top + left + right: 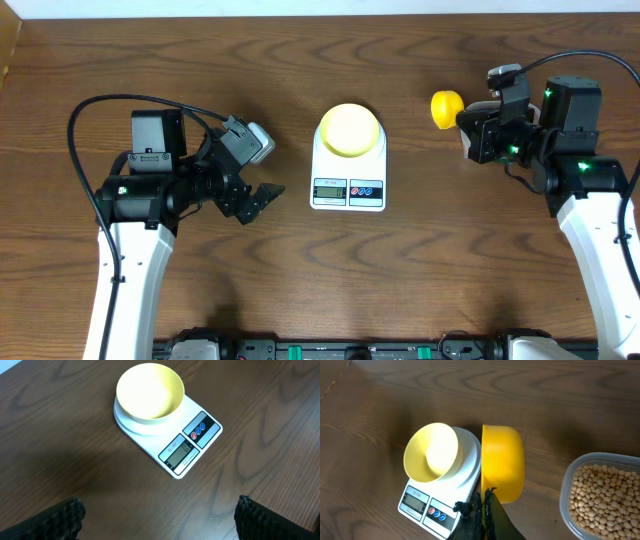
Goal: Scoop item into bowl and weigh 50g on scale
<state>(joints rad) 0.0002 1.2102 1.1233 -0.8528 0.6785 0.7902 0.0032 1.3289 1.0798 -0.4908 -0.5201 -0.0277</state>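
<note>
The pale yellow-green bowl (pixel 348 130) stands empty on the white scale (pixel 347 190) at the table's middle; both also show in the left wrist view, bowl (pixel 150 391) and scale (pixel 192 440). My right gripper (pixel 478 135) is shut on the handle of a yellow scoop (pixel 447 108), held right of the scale. In the right wrist view the scoop (pixel 502 462) hangs beside the bowl (pixel 431 452) and scale (pixel 427 507), with the shut fingers (pixel 485 505) below it. The beans (pixel 605 495) lie in a clear tub at the right. My left gripper (pixel 255 200) is open and empty, left of the scale (pixel 160 522).
The clear plastic tub (pixel 567 485) holding the beans shows best in the right wrist view; in the overhead view it is partly hidden by the right arm. Bare wooden table (pixel 200 60) surrounds the scale.
</note>
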